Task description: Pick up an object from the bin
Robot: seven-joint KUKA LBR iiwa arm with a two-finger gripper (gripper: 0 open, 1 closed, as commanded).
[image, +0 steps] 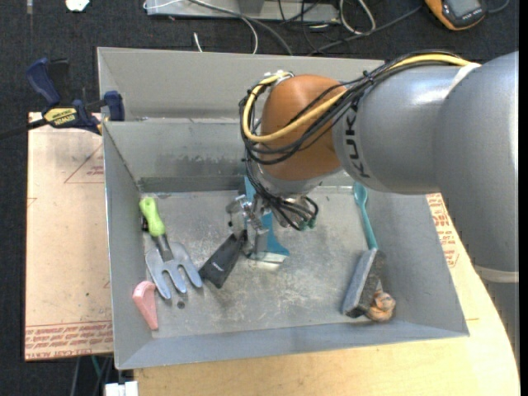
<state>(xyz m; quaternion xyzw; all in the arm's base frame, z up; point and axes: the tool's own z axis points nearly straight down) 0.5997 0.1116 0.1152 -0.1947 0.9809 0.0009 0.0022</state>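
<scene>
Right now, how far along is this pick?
Done: the gripper sits low in the bin's middle, over a blue-and-white thing beside a black block. In hand: nothing visibly held. Left: gripping and lifting one thing out; the green-handled fork and the brush lie untouched.

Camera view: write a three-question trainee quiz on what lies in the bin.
1. True or false: the green-handled fork lies in the left part of the bin.
2. Which of these lies nearest the gripper? A) pink piece B) black block C) teal-handled brush
3. Fill in: the arm reaches in from the view's ____.
Key: 1 true; 2 B; 3 right.
</scene>
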